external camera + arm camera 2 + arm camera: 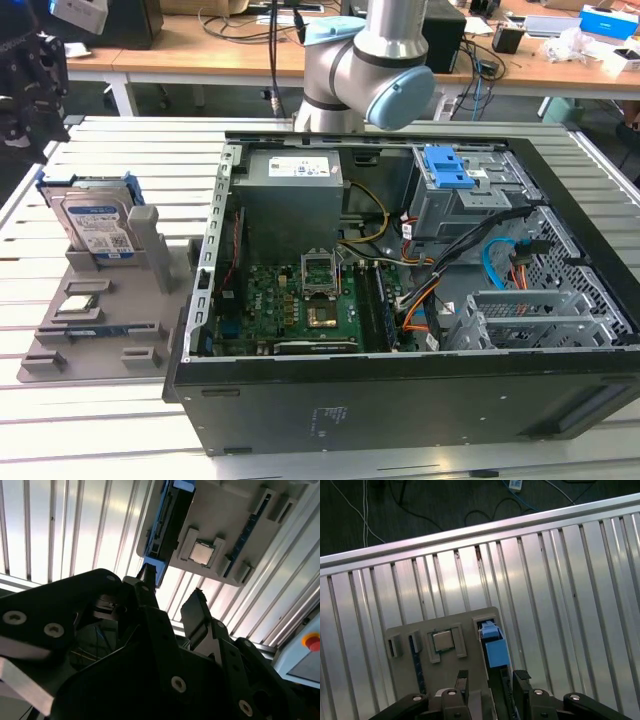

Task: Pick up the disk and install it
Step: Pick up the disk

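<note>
Observed: my pincer [491, 674] is spread, with nothing between its two dark fingers [462, 680]. In both wrist views it hangs over the grey fixture [470, 622], and the gap lines up with the top edge of the disk [495, 650].

Nearest, the slatted metal desk [100, 430] carries an open computer case [400, 400] lying on its side, with the grey fixture [60, 350] just beside it on the exterior view's left.

On the near part of the fixture, a processor chip [80, 303] sits flat in its own pocket.

Farther back on the fixture, the disk [95, 225] stands upright on edge in a slot, its label facing the near side and its blue carrier frame around it. It is not installed.

In the second wrist view, one fingertip of the pincer [172, 582] appears just beside the blue corner of the disk [167, 525]. I cannot tell whether they touch. The chip [202, 552] lies apart from both.

Inside the case, the motherboard [290, 300] lies toward the near side, and the power-supply box [295, 200] sits behind it. A blue bracket [447, 168] tops the drive cage toward the exterior view's right.

Farthest back, the arm [370, 70] rises behind the case.
</note>
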`<state>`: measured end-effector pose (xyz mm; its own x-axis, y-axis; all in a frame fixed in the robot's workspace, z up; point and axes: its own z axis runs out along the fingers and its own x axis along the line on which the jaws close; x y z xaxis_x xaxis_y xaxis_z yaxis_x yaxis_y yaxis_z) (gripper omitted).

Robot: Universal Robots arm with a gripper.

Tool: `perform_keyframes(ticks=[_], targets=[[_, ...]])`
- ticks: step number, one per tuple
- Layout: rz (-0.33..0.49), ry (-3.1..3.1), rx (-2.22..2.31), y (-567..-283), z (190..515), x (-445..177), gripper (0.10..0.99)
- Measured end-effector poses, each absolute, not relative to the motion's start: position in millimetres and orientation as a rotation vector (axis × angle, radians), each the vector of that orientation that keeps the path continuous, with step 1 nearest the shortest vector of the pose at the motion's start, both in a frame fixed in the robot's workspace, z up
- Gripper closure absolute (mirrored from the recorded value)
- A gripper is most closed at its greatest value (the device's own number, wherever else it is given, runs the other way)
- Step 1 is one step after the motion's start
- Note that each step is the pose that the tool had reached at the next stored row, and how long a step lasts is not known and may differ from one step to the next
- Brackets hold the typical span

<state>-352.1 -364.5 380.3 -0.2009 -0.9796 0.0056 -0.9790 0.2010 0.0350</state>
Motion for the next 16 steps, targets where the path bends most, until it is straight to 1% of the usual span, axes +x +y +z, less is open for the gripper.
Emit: perform_keyframes(ticks=[8, 16], targets=[[-0.037, -2.414, 1.969, -364, 373, -349, 0.604], [-0.036, -2.396, 1.990, -364, 352, -347, 0.604]])
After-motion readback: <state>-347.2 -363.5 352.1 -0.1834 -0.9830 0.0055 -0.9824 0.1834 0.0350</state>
